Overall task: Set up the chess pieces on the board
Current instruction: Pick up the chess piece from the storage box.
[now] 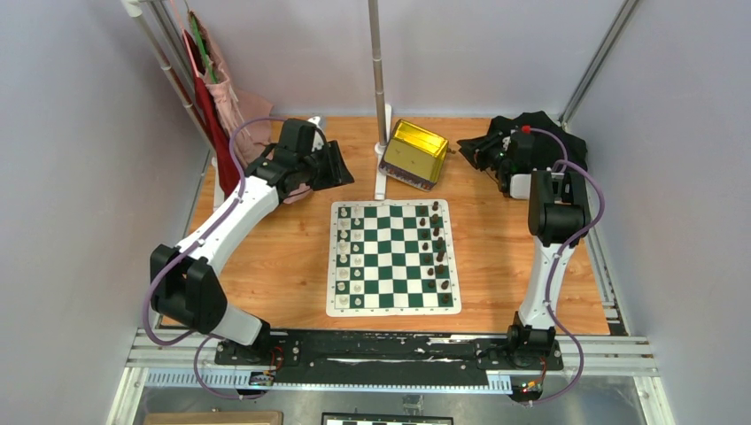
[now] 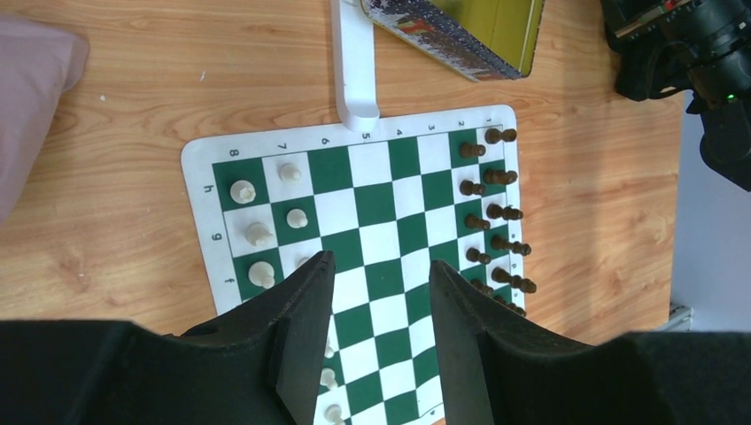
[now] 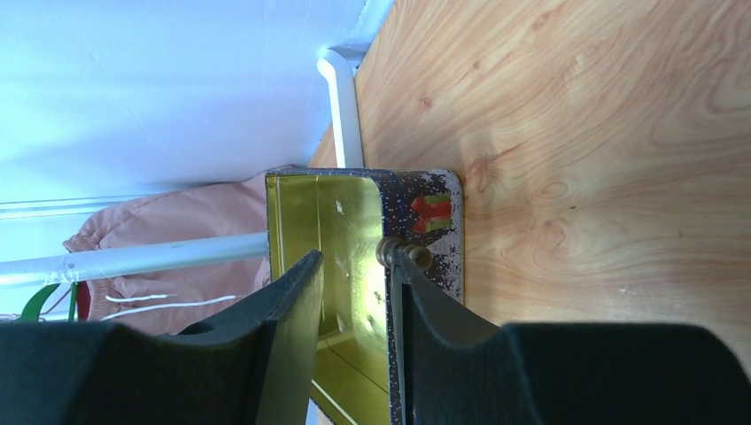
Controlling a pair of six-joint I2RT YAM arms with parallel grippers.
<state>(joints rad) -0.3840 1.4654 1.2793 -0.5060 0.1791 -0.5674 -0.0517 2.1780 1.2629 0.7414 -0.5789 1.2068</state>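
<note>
Arms (image 1: pixel 235 208) (image 1: pixel 556 221) aloft beyond far corners of board (image 1: pixel 392 257)

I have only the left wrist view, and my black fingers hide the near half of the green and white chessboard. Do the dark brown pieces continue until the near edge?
Observer: Yes. In the top view, the dark brown chess pieces run down the right side of the green and white chessboard to its near corner.
Operator: Is the right gripper open or closed?
Observer: Its wrist view shows the right gripper with jaws apart, facing the open mouth of the shiny gold rectangular tin.
Operator: Is there any piece in that tin?
Observer: One small brown piece shows at the tin's rim, beside a fingertip; held or not, I cannot tell.
</note>
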